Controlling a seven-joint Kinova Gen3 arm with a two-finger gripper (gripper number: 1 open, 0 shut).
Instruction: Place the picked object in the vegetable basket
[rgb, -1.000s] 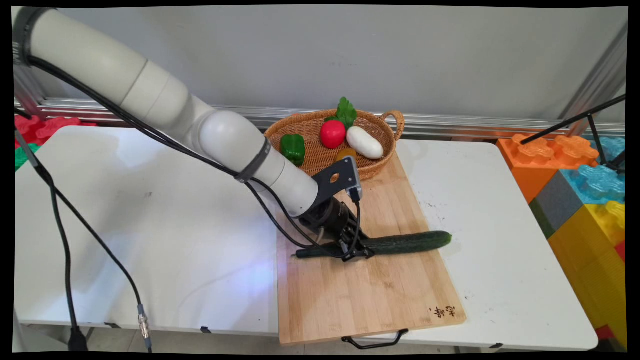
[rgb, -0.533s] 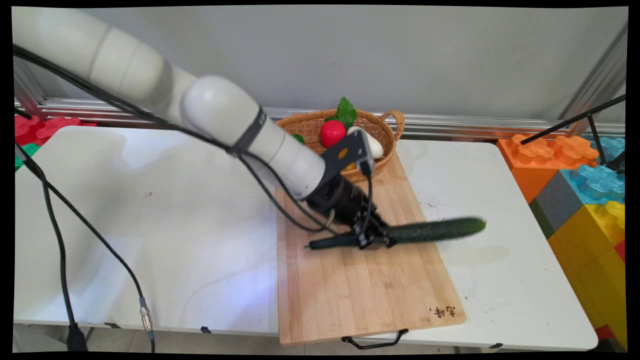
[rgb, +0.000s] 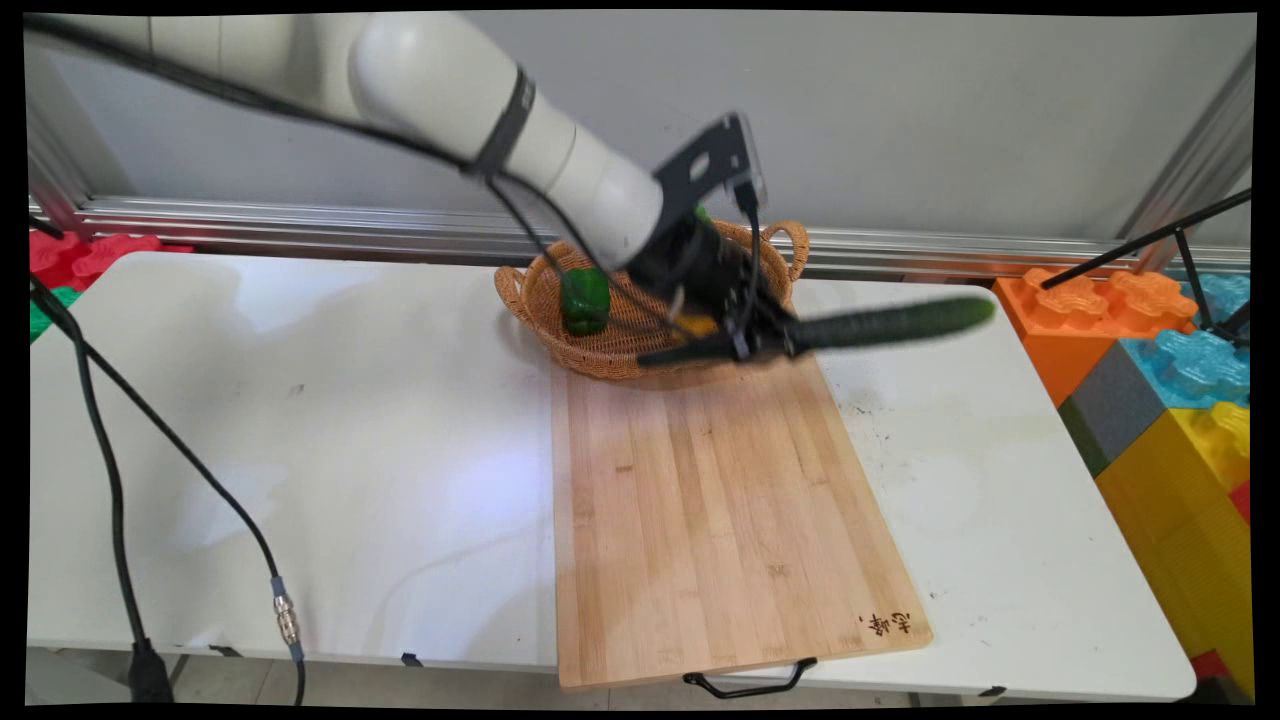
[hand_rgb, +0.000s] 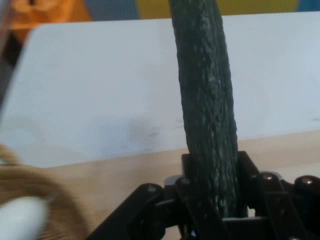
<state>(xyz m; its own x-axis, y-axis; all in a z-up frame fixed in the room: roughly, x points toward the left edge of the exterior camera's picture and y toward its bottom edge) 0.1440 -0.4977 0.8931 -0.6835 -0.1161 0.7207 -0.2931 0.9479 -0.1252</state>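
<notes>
Nearest, the bamboo cutting board (rgb: 720, 520) lies bare on the white tabletop (rgb: 300, 450). Above its far end the pincer (rgb: 760, 340) is clamped on a dark cucumber (rgb: 880, 325), held horizontal & off the board; wicker basket (rgb: 540, 300) w/ green pepper (rgb: 584, 300) just behind.

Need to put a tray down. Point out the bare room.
Bare: the cutting board, and the table left of it. Crowded: the far end, where the hand holds the cucumber by the basket.
</notes>
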